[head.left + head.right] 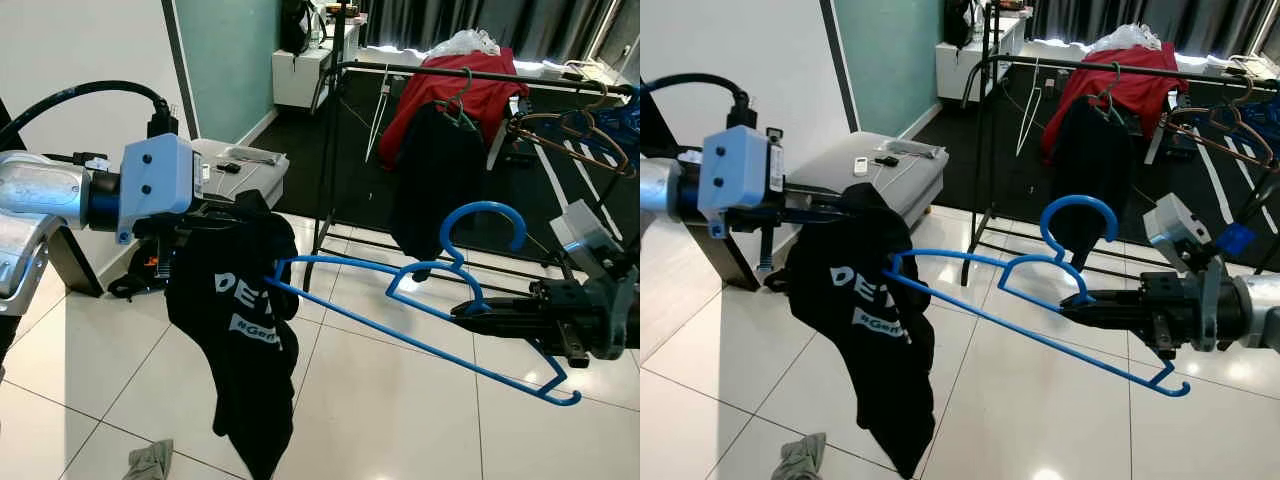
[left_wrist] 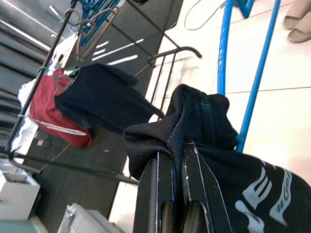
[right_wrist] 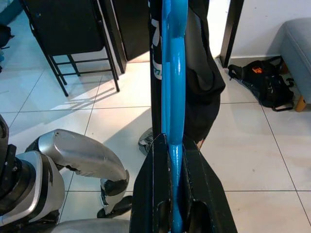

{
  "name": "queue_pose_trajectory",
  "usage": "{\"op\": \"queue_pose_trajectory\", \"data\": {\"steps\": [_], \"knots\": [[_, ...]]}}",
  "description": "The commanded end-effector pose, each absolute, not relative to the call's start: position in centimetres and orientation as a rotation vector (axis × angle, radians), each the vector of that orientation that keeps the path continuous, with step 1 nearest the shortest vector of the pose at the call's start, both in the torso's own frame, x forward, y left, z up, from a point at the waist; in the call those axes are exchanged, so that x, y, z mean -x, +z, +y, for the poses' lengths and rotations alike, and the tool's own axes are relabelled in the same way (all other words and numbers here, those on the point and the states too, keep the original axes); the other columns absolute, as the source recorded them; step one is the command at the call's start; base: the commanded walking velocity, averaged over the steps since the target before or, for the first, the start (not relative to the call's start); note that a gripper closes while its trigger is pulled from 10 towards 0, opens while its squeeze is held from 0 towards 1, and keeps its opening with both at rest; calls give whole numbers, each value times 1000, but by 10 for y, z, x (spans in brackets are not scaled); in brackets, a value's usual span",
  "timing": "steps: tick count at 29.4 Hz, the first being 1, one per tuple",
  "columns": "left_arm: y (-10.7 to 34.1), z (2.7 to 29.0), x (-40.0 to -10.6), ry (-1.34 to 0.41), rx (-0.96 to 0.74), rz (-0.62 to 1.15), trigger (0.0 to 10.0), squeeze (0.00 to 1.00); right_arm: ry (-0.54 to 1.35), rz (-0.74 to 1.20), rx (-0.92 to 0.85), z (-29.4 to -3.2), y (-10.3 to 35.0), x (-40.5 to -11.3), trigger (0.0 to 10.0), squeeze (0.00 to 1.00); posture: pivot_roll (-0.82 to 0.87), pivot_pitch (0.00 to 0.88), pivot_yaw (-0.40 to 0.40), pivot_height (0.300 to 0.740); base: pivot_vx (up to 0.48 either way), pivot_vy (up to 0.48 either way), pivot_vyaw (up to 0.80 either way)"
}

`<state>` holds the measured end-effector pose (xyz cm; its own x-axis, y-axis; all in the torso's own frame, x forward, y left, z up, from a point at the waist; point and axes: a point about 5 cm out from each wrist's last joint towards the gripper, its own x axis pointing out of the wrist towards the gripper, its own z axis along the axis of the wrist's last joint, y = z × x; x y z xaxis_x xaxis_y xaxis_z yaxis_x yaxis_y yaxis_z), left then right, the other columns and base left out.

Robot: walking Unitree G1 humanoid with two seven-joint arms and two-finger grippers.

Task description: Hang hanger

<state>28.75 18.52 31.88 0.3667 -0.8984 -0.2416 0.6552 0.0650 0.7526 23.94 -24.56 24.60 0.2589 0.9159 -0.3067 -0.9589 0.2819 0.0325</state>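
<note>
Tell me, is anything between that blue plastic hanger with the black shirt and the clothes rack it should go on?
Nothing visible blocks the way: open tiled floor lies between the blue plastic hanger, held by the right gripper, and the black metal clothes rack. The left gripper holds the black printed shirt.

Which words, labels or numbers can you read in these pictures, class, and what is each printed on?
"DE": large white letters on the black shirt; the rest is hidden in a fold.
Smaller white box under it on the shirt: too blurred to read.
Nothing else is readable.
</note>
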Motion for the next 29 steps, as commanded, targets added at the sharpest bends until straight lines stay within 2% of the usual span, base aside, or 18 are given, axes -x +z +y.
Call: {"op": "queue_pose_trajectory", "data": {"steps": [1,7,10,17,19,23,29], "knots": [[327,185,-283,-1216,-956,-345,10000,0,1291,270,201,-244,251,-239,10000,0,-40,1,-20,740,0,0,0],[329,183,-279,-1249,-944,-352,10000,0,1283,281,215,-244,250,-240,10000,0,-40,0,-20,740,0,0,0],[334,182,-272,-1285,-960,-359,10000,0,1237,334,294,-248,244,-245,10000,0,-37,0,-23,740,0,0,0],[339,176,-266,-1314,-957,-393,10000,0,1219,356,344,-247,242,-250,10000,0,-37,0,-24,740,0,0,0],[348,160,-257,-1358,-916,-482,10000,0,1241,387,369,-239,232,-252,10000,0,-36,0,-27,740,0,0,0],[350,155,-255,-1372,-903,-509,10000,0,1248,395,375,-237,229,-252,10000,0,-36,0,-27,740,0,0,0],[355,134,-243,-1424,-875,-613,10000,0,1335,392,352,-217,218,-254,10000,0,-24,0,-33,740,0,0,0]]}}
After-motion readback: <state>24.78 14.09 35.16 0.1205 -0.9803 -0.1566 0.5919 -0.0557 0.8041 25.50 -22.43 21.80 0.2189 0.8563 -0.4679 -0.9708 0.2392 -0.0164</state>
